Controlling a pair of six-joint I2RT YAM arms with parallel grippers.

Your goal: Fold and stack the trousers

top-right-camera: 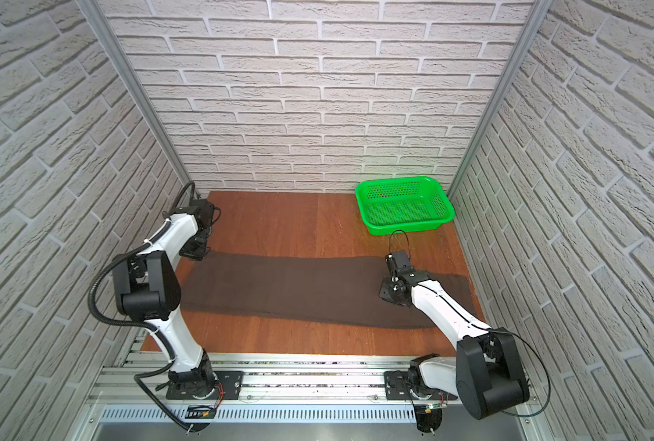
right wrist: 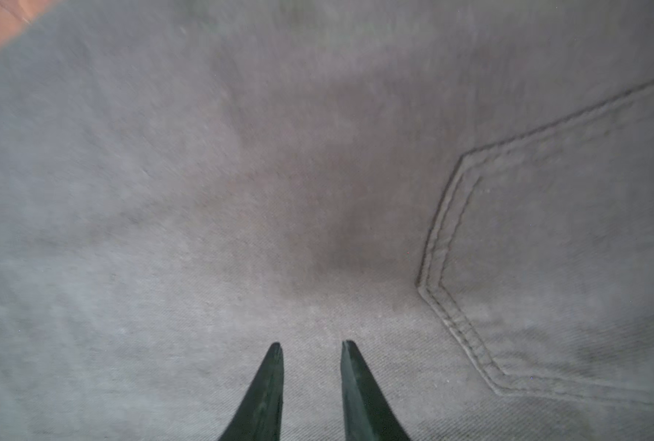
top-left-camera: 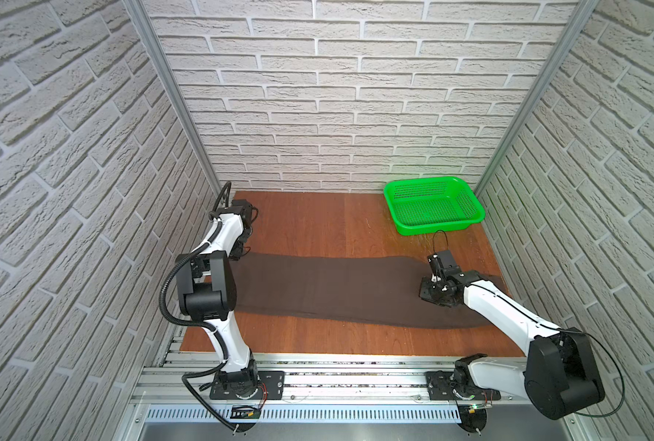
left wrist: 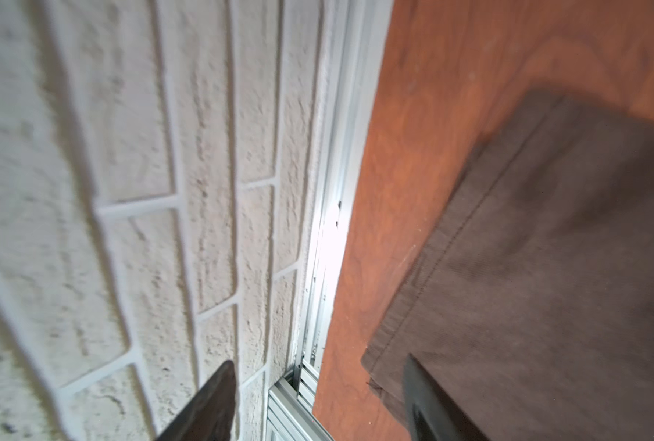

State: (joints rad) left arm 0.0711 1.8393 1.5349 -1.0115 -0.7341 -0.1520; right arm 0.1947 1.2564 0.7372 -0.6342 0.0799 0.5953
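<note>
The dark brown trousers (top-left-camera: 336, 290) (top-right-camera: 298, 290) lie flat across the wooden table, stretched from left to right in both top views. My left gripper (top-left-camera: 237, 252) (top-right-camera: 193, 252) hangs at their far-left hem corner. In the left wrist view its jaws (left wrist: 317, 361) stand wide open with nothing between them, one finger (left wrist: 424, 397) over the hem corner of the fabric (left wrist: 547, 267). My right gripper (top-left-camera: 432, 294) (top-right-camera: 392, 296) points down onto the right end. Its fingertips (right wrist: 312, 343) stand slightly apart above the cloth (right wrist: 241, 172), beside a stitched pocket (right wrist: 547, 267).
A green perforated basket (top-left-camera: 436, 228) (top-right-camera: 409, 228) sits at the back right corner of the table (top-left-camera: 317, 221). Brick-pattern walls close in the left, right and back. An aluminium rail (top-left-camera: 336, 378) runs along the front edge with both arm bases on it.
</note>
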